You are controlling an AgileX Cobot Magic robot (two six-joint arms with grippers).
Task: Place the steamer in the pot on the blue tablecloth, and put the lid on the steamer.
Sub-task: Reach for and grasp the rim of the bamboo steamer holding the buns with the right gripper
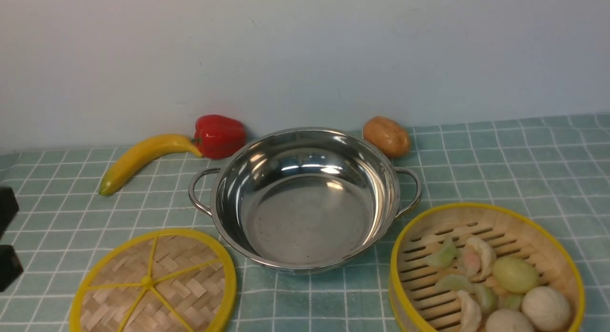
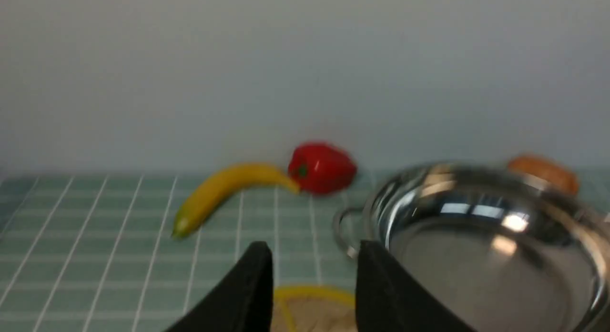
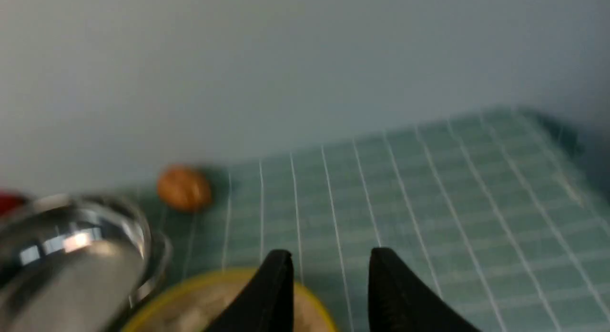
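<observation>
The shiny steel pot [image 1: 305, 213] stands empty in the middle of the blue tablecloth [image 1: 500, 160]. The steamer [image 1: 476, 217], holding pale dumplings and buns, sits on the cloth at the front right, apart from the pot. The woven lid [image 1: 152, 284] lies flat at the front left. My left gripper [image 1: 16, 236] shows only as two dark fingertips at the left edge. In the left wrist view it [image 2: 314, 248] is open and empty above the lid's rim [image 2: 312, 294], with the pot [image 2: 476, 265] beside it. My right gripper [image 3: 331, 256] is open and empty above the steamer's edge [image 3: 209, 294].
A yellow banana [image 1: 143, 158] and a red pepper [image 1: 219, 135] lie behind the pot on the left, near the wall. A brown potato [image 1: 387, 136] sits behind the pot on the right. The pot's loop handles [image 1: 410, 189] stick out sideways.
</observation>
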